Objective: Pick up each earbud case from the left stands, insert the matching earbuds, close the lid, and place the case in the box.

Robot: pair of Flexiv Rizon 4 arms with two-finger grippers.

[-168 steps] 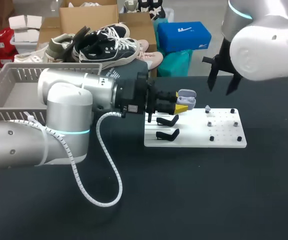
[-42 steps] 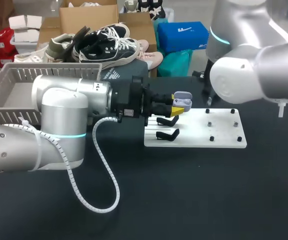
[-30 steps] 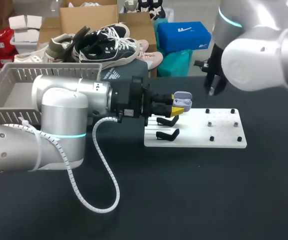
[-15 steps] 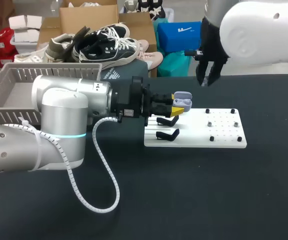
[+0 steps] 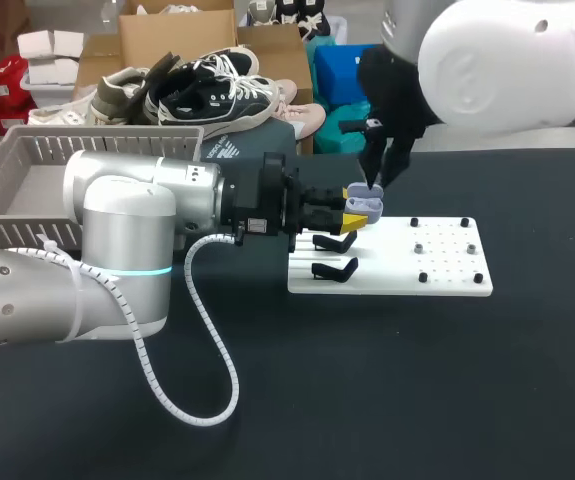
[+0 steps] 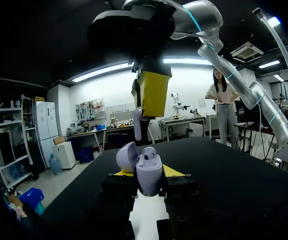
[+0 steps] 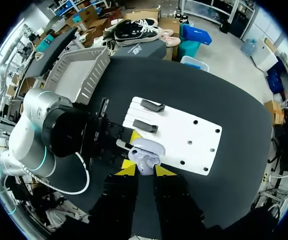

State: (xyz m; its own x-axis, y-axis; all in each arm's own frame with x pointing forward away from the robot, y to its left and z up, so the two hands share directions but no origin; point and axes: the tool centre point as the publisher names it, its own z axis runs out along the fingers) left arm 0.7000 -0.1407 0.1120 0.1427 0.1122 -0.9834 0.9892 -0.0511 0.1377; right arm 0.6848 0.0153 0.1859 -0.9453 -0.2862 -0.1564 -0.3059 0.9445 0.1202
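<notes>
The earbud case [image 6: 149, 176] stands upright between the yellow tips of the left gripper [image 5: 355, 215], which is clamped on its two sides. The left arm reaches in level from the table's left and holds the case in the air just above the near-left part of the white board [image 5: 447, 265], over the black stands [image 5: 334, 268]. The body is taller than it is wide, its long axis running up and down, and its open mouth faces upward. The lid [image 6: 127, 156] is swung open and tipped back to one side of the mouth. Case and lid are a pale lavender, smooth and rounded like a pebble, with a soft sheen. Any marking on the shell is too small to make out. One earbud already sits in the mouth of the case, its rounded top showing above the rim. The right gripper [image 5: 375, 180] hangs straight down right above the case, its fingers drawn close together and pinching a second earbud [image 6: 137, 125], pale, with its stem pointing down toward the opening and not touching it. The grey slatted box [image 5: 27, 150] stands at the far left of the table [image 5: 367, 400], well apart from the case.
</notes>
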